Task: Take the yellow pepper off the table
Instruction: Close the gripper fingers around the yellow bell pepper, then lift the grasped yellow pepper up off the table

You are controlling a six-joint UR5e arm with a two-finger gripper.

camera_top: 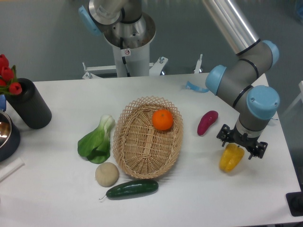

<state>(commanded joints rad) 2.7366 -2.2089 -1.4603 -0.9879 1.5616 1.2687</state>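
Observation:
The yellow pepper [230, 158] is glossy and lobed. It sits at the right of the white table [57, 189], tilted, with its top up under my gripper. My gripper [240, 145] points down right over it. The dark jaws stand on either side of the pepper's top and are open, not yet closed on it. The fingertips show, spread apart at the pepper's top. I cannot tell whether the pepper's bottom still touches the table.
A purple-magenta vegetable [207, 122] lies just left of the gripper. A wicker basket [142, 146] in the middle holds an orange fruit [163, 119]. A bok choy [97, 141], a beige round thing [107, 174] and a cucumber [132, 188] lie around the basket. A black vase [28, 104] stands far left.

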